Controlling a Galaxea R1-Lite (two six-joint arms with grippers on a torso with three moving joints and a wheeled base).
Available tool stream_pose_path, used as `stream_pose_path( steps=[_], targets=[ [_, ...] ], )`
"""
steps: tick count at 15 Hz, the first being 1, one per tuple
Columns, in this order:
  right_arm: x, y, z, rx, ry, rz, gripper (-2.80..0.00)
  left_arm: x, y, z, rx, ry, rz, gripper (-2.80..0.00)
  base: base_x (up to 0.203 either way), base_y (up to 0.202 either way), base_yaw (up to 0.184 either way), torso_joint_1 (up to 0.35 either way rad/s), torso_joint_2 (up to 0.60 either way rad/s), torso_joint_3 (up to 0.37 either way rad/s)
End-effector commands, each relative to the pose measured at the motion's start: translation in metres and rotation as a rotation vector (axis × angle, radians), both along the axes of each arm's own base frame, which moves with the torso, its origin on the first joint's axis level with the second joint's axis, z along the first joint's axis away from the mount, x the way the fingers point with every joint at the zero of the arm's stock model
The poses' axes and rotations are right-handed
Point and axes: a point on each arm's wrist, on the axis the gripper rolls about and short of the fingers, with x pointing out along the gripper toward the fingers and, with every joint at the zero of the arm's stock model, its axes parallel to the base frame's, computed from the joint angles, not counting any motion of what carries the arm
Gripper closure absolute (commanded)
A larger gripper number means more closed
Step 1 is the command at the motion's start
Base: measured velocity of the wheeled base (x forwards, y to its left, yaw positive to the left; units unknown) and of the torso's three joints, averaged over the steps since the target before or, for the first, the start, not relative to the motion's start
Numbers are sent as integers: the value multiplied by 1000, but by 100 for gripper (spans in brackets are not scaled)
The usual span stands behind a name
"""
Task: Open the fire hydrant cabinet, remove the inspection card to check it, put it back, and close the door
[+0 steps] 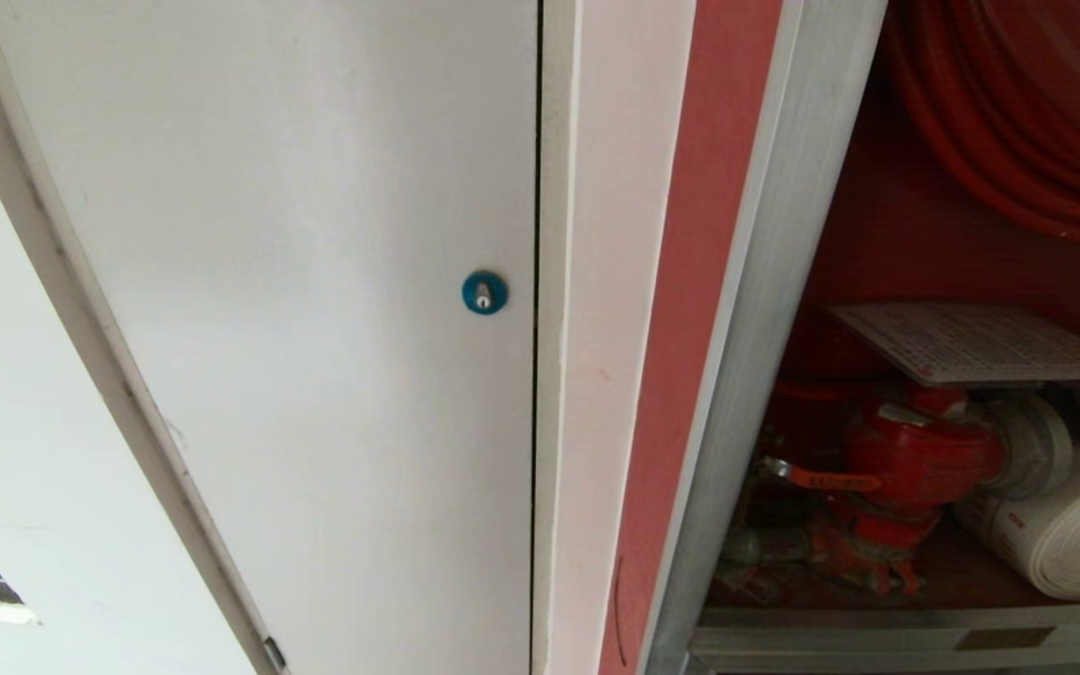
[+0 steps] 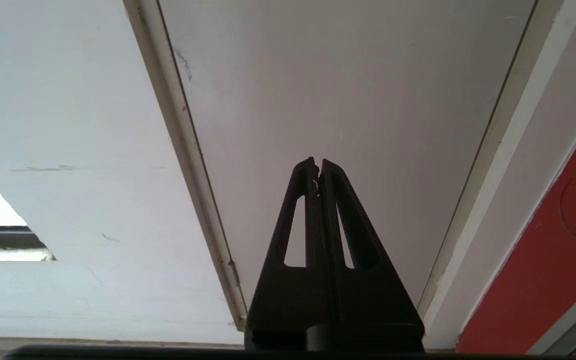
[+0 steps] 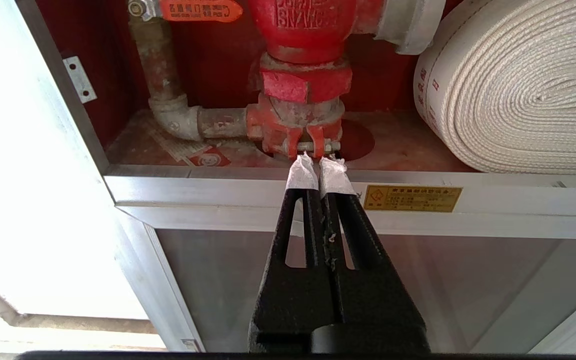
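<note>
The left claw (image 2: 318,162) is pressed together before a plain white door (image 1: 315,281). Right of it, the fire hydrant cabinet (image 1: 765,375) stands open, the inspection card (image 1: 971,342) lying flat above the red valve (image 1: 915,459). The right claw (image 3: 318,162), empty, is pressed together.

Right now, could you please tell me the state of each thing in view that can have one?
fire hydrant cabinet: open, interior exposed.
inspection card: lying flat above the red valve.
white hose: rolled up.
white door: closed.
left gripper: shut, empty.
right gripper: shut, empty.
</note>
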Motion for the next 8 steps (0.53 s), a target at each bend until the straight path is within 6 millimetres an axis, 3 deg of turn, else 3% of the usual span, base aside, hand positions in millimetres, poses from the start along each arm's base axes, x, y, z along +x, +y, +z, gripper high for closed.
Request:
stream_pose_path(
  steps=[1,8],
  targets=[
    [0,0,0,1,-3,1,0,1,0,-2,-1,8,0,0,0,0,0,0,0,0],
    [0,0,0,-2,-3,3,0,1,0,-2,0,8,0,0,0,0,0,0,0,0]
  ],
)
